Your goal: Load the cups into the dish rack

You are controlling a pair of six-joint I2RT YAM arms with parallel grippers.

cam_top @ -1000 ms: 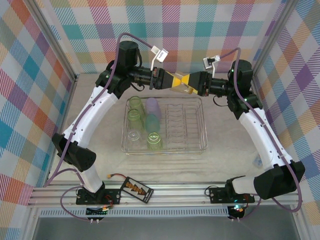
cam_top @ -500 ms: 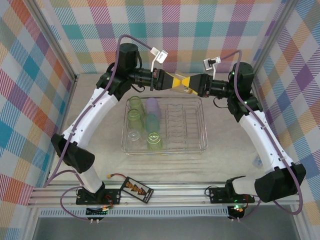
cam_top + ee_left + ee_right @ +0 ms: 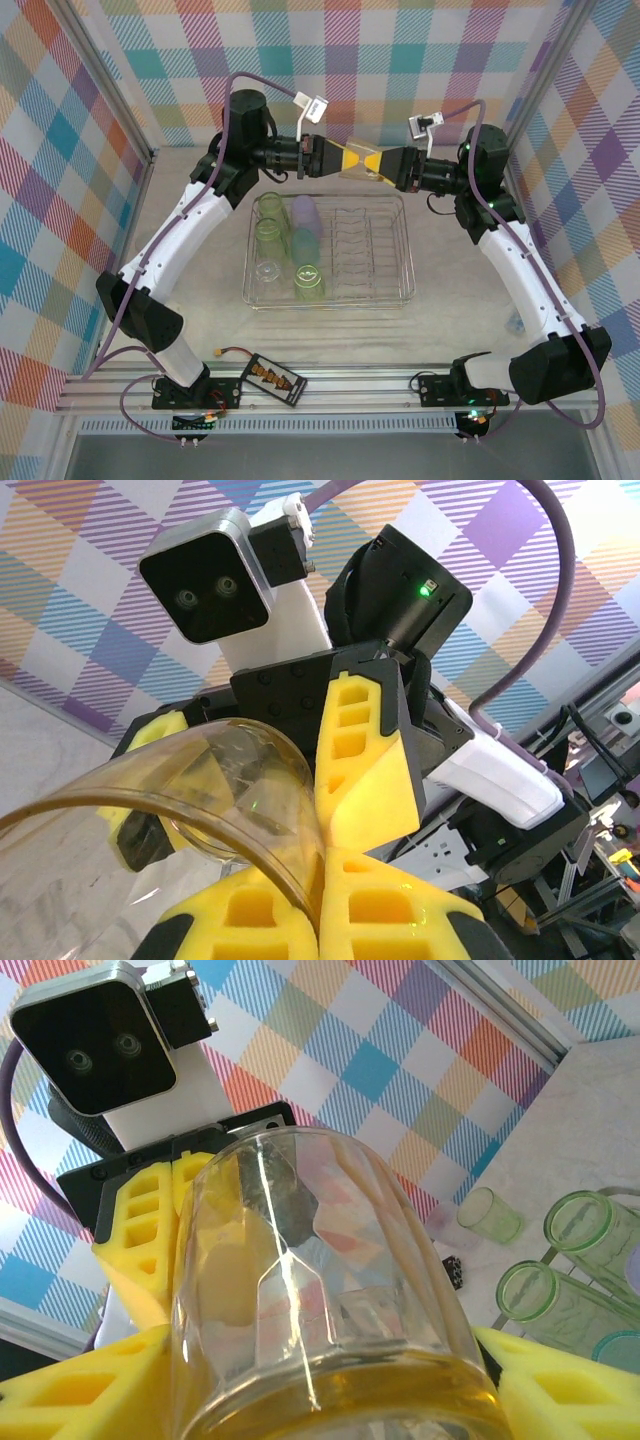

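A clear yellowish cup [image 3: 366, 168] [image 3: 320, 1290] hangs in the air above the back edge of the dish rack [image 3: 405, 262], between the two grippers. My left gripper [image 3: 350, 160] [image 3: 322, 880] is shut on its rim [image 3: 250, 830]. My right gripper [image 3: 386, 166] [image 3: 320, 1405] faces it from the right. Its yellow fingers [image 3: 570, 1380] stand on either side of the cup's base, close to the wall. Several cups stand upside down in the rack's left part: green [image 3: 268, 207], lilac [image 3: 306, 214], teal [image 3: 303, 245], clear [image 3: 267, 270].
A flat black box [image 3: 272, 377] lies by the left arm's base. In the right wrist view a green cup [image 3: 490, 1213] and a lilac one [image 3: 440, 1222] lie on the table beyond the rack. Wire dividers [image 3: 360, 245] fill the rack's right half.
The left gripper has shifted slightly sideways. The right gripper's fingers have narrowed around the cup's base.
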